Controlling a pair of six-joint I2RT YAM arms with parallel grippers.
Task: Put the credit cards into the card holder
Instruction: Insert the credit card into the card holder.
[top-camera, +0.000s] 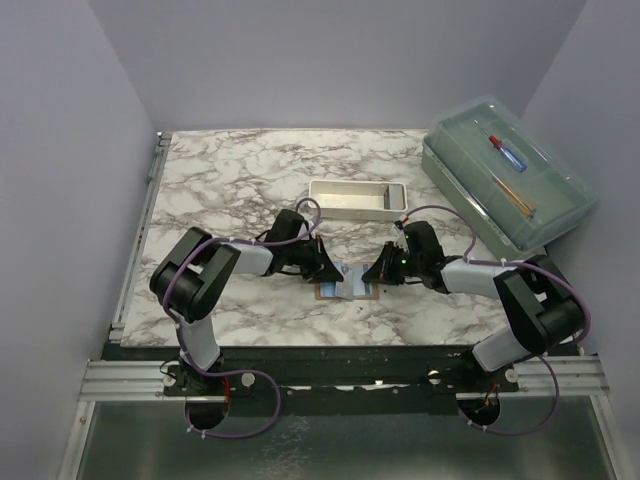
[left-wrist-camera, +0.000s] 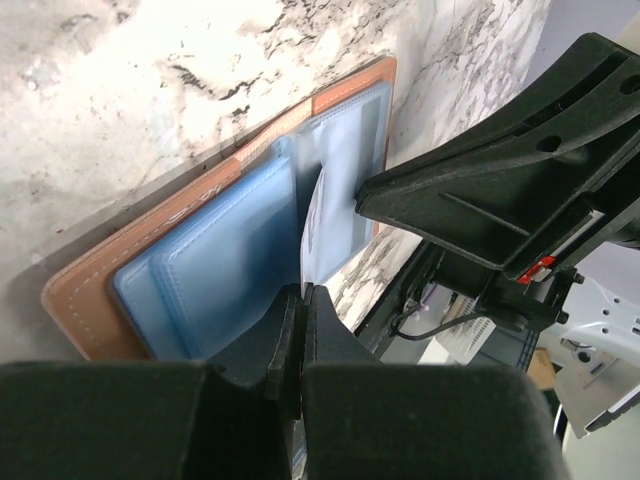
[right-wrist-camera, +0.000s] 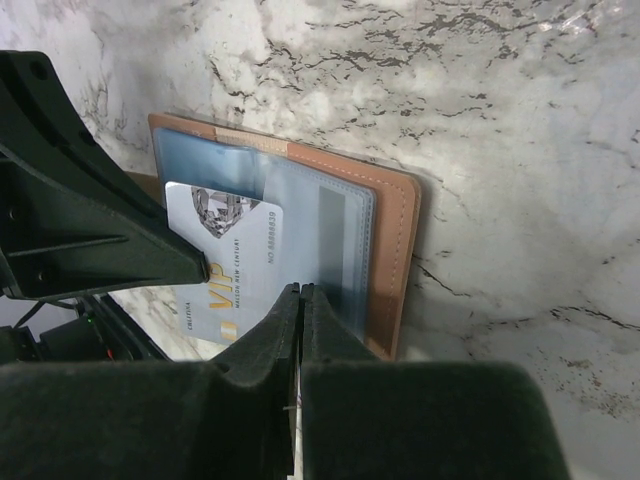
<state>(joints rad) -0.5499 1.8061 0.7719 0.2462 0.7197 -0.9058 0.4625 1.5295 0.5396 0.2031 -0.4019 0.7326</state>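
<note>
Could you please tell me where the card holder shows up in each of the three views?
Top external: card holder near the centre, slightly below the middle.
Left wrist: left of centre, open, blue inside up.
Right wrist: centre, tan edge to the right.
Shared landmark: the marble table beneath it.

The white-and-grey marbled table (top-camera: 225, 175) carries three things. A white tray (top-camera: 356, 199) sits near its middle, long side across. A clear lidded box (top-camera: 505, 170) lies to the right of the tray, set at an angle. The card holder (top-camera: 347, 287) lies open and flat nearer than the tray, blue-grey inside up.
</note>
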